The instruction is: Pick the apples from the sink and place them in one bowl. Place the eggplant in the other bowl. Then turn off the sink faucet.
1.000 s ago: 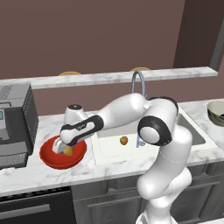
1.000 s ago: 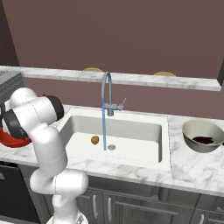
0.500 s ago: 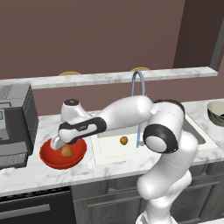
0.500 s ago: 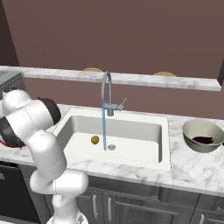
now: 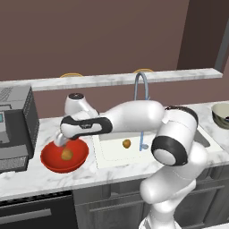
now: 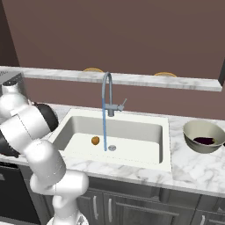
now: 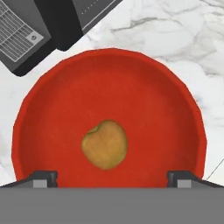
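One apple (image 7: 105,144) lies loose in the middle of the red bowl (image 7: 52,109), left of the sink on the counter. My gripper (image 7: 112,178) hangs just above it, open, fingertips (image 7: 42,178) wide apart and touching nothing. From the left base view the gripper (image 5: 61,141) is over the bowl (image 5: 49,160) and its apple (image 5: 67,154). A second apple (image 5: 127,143) (image 6: 95,140) rests on the sink (image 6: 132,160) floor near the drain. The faucet (image 6: 107,94) runs a thin stream of water. The eggplant (image 6: 204,140) sits in the grey-green bowl (image 6: 193,132) on the right.
A dark boxy appliance (image 5: 13,129) (image 7: 26,30) stands close to the red bowl's left side. A raised marble ledge (image 5: 112,80) runs behind the sink. My arm stretches across the sink's left edge.
The gripper has lifted up out of the red bowl, leaving the apple lying there. Its jaws have spread a touch wider.
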